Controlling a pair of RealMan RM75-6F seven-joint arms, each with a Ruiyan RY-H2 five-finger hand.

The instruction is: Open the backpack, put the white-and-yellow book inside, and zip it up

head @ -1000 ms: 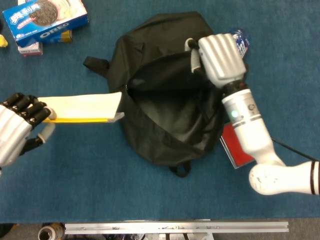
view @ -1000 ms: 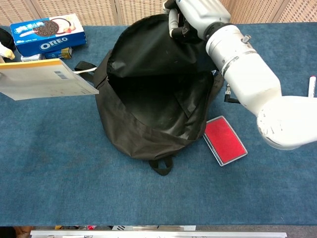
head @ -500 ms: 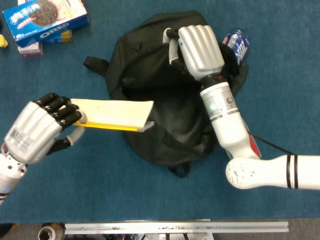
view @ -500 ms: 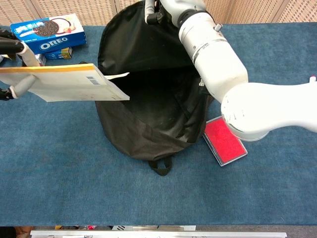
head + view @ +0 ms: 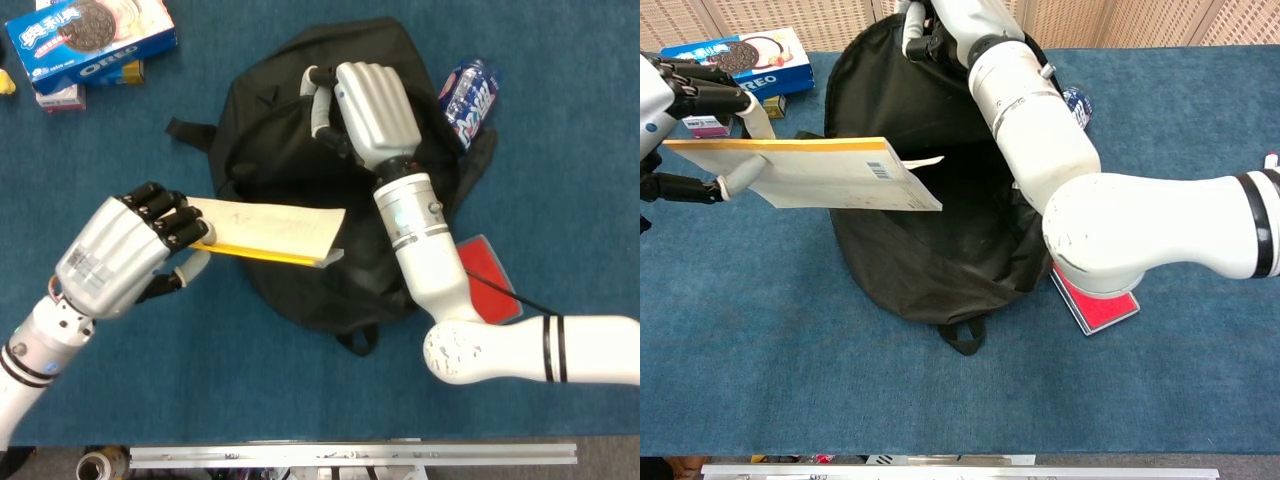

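On the blue cloth table (image 5: 560,120), the left hand (image 5: 120,250) grips the white-and-yellow book (image 5: 272,232) by its near end, fingers closed over the top, the far end reaching over the mouth of the black backpack (image 5: 910,250). The right hand (image 5: 368,110) clutches the upper flap, lifting the opening wide. This looks like the insertion step: next the book likely needs tilting downward and sliding in past the rim. An Oreo box (image 5: 90,38) sits far left.
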